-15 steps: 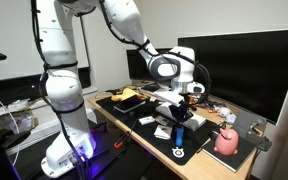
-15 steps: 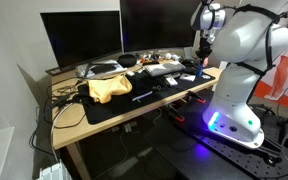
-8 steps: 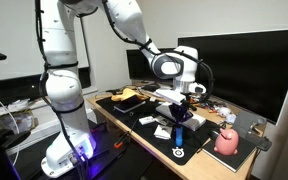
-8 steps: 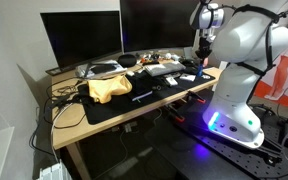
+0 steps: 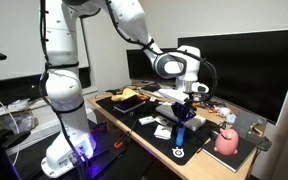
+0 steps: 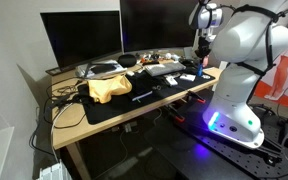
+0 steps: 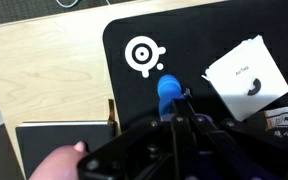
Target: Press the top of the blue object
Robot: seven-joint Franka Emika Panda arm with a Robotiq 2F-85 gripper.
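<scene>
The blue object [image 5: 180,134] is a small upright bright-blue cylinder on the black desk mat [image 5: 144,125]. It also shows in the wrist view [image 7: 169,91], and only as a small blue patch in an exterior view [image 6: 198,72]. My gripper [image 5: 182,112] hangs straight above it, fingers pointing down and pressed together, with nothing held. In the wrist view the shut fingertips [image 7: 175,112] sit at the blue object's near edge and hide its lower part. I cannot tell whether they touch its top.
A pink rounded object [image 5: 227,142] sits at the desk's end, with a white round logo [image 7: 143,56] and a white card [image 7: 246,75] on the mat beside the blue object. A white keyboard [image 5: 173,96], monitors [image 5: 239,65] and a yellow cloth [image 6: 106,88] are further along the desk.
The gripper has shifted very slightly over the blue object. The blue object has not moved.
</scene>
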